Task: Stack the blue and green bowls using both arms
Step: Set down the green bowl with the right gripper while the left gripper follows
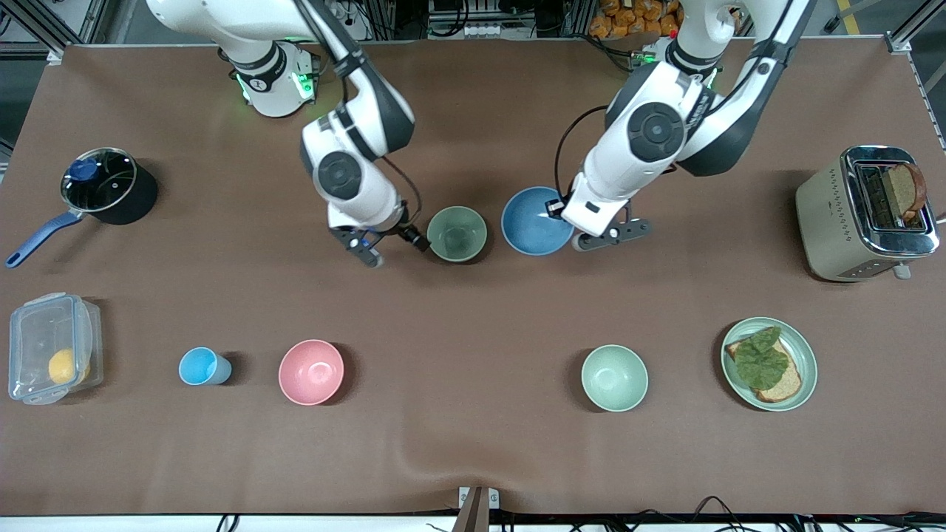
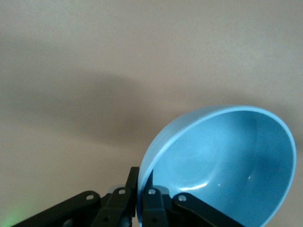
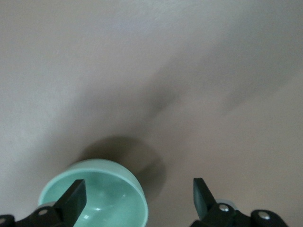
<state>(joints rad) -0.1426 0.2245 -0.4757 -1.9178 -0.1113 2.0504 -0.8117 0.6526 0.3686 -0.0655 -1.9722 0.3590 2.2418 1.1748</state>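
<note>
Blue bowl [image 1: 533, 222] pinched, green bowl [image 1: 457, 233] waiting.
Left gripper [image 2: 140, 196] clamps the rim (for lifting); right gripper [image 3: 139, 198], spread, beside green, grasps nothing.

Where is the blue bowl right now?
The blue bowl is mid-table in the front view, beside the green bowl, its rim pinched between the left gripper's fingers.

Left hand [image 2: 140, 196] fingers pinch blue bowl [image 2: 227, 165] rim; bowl tilted above brown table [image 2: 94, 71].
</note>
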